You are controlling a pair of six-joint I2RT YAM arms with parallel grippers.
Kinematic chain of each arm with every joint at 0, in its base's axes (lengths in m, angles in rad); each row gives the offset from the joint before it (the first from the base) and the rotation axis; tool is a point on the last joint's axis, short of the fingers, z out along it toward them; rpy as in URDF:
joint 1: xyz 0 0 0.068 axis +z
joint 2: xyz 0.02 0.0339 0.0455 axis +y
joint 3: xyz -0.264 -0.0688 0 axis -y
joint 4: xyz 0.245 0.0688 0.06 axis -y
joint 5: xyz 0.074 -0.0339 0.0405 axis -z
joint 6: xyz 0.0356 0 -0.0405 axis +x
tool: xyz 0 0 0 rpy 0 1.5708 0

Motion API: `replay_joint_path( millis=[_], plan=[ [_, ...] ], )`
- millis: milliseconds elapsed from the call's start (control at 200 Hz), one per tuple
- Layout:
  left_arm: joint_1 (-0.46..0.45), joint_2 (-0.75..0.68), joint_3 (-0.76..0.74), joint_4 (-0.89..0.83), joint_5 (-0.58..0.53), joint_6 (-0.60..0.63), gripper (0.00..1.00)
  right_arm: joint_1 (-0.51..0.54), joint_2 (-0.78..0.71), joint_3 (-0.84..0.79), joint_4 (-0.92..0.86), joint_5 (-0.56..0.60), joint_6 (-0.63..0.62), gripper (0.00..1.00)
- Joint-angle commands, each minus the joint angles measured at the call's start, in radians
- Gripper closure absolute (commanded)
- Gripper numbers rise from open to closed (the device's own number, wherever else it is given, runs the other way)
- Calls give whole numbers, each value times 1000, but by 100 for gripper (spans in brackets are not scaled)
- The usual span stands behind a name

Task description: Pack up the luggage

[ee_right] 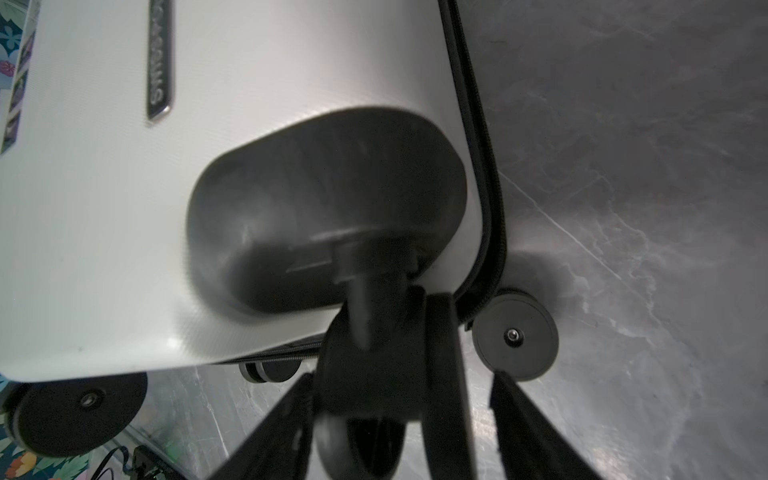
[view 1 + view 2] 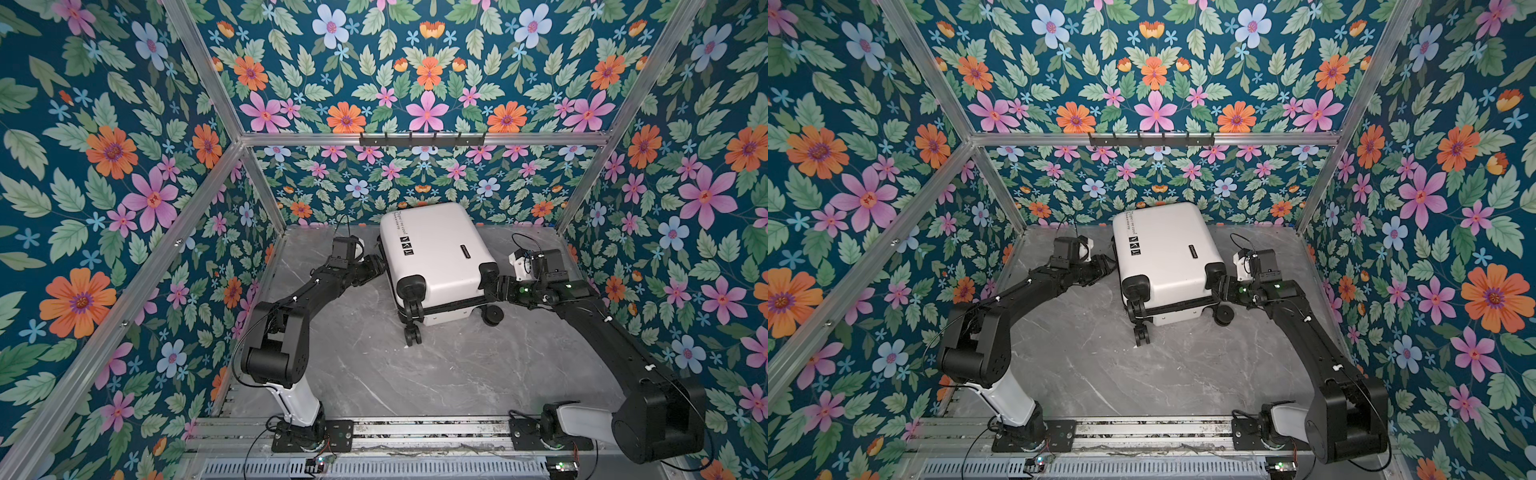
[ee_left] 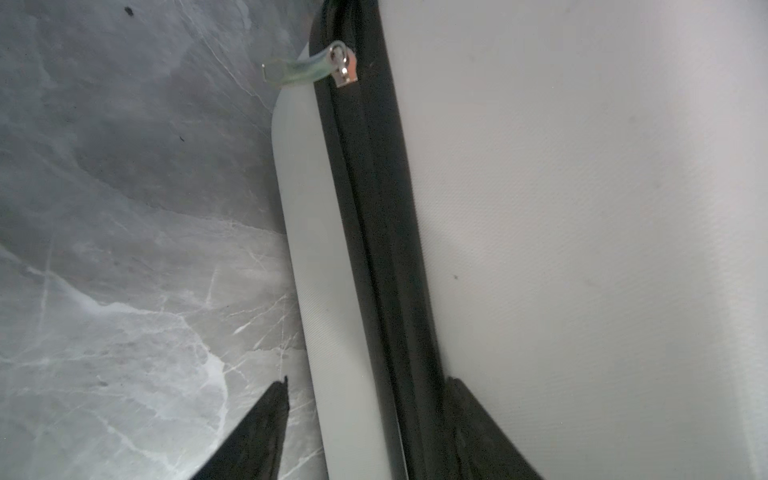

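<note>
The luggage (image 2: pixel 436 249) (image 2: pixel 1167 249) is a white hard-shell suitcase lying closed and skewed at the back of the table, wheels toward the front. My left gripper (image 2: pixel 376 264) (image 2: pixel 1106 264) is at its left side. In the left wrist view this gripper (image 3: pixel 368 380) is open, its fingers straddling the black zipper seam (image 3: pixel 374 249). A silver zipper pull (image 3: pixel 343 66) sits further along the seam. My right gripper (image 2: pixel 494 286) (image 2: pixel 1219 286) is at the front right corner. In the right wrist view it (image 1: pixel 401 376) stands open around a black caster wheel (image 1: pixel 374 395).
The grey marble tabletop (image 2: pixel 415 374) stretches in front of the suitcase. Floral walls and an aluminium frame close in the sides and back. A black hook rack (image 2: pixel 422 139) hangs on the back rail. Another wheel (image 1: pixel 515 334) sits just beside my right finger.
</note>
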Motion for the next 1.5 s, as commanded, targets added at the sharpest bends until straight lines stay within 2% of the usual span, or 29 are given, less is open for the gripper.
replay_joint_path(
  millis=[0, 165, 235, 275, 350, 455, 580, 655, 710, 800, 880, 955, 1005, 1145, 1285, 1375, 1425, 1495],
  plan=[
    [-3, -37, -8, -43, -18, 43, 36, 1, -42, 2, -18, -5, 44, 18],
    [24, -191, -86, -85, -112, 86, 31, -11, -106, 15, -53, 11, 72, 6],
    [24, -289, -169, -81, -166, 108, 27, -32, -123, 13, -66, 30, 90, 1],
    [23, -356, -239, -60, -186, 107, 16, -53, -130, 6, -66, 25, 107, 1],
    [16, -491, -394, 1, -208, 94, 11, -113, -137, -24, -46, -35, 145, 1],
    [-39, -693, -614, 93, -260, 54, 11, -179, -129, -75, 15, -140, 200, 1],
    [-178, -844, -788, 164, -356, 18, 22, -186, -104, -118, 70, -188, 215, 1],
    [-263, -862, -859, 246, -389, 6, 28, -186, -99, -143, 111, -206, 223, 7],
    [-322, -847, -900, 331, -406, 12, 31, -186, -100, -155, 129, -212, 228, 16],
    [-406, -798, -951, 478, -449, 74, 40, -186, -109, -169, 145, -221, 228, 27],
    [-440, -742, -1004, 641, -443, 127, 46, -186, -125, -173, 137, -220, 217, 36],
    [-452, -679, -1033, 783, -410, 154, 46, -186, -150, -172, 113, -204, 200, 41],
    [-454, -636, -1028, 834, -387, 170, 42, -187, -172, -174, 97, -188, 187, 41],
    [-454, -570, -1005, 916, -395, 214, 43, -188, -230, -157, 31, -94, 167, 31],
    [-454, -662, -1056, 998, -457, 228, 39, -188, -303, -155, -4, 42, 152, 19],
    [-454, -781, -1060, 893, -501, 246, 31, -188, -387, -208, 43, 127, 180, 18],
    [-454, -848, -1049, 816, -507, 269, 26, -188, -443, -245, 70, 136, 179, 2],
    [-454, -926, -1024, 697, -559, 258, 17, -187, -512, -277, 80, 167, 190, 1]
  ],
)
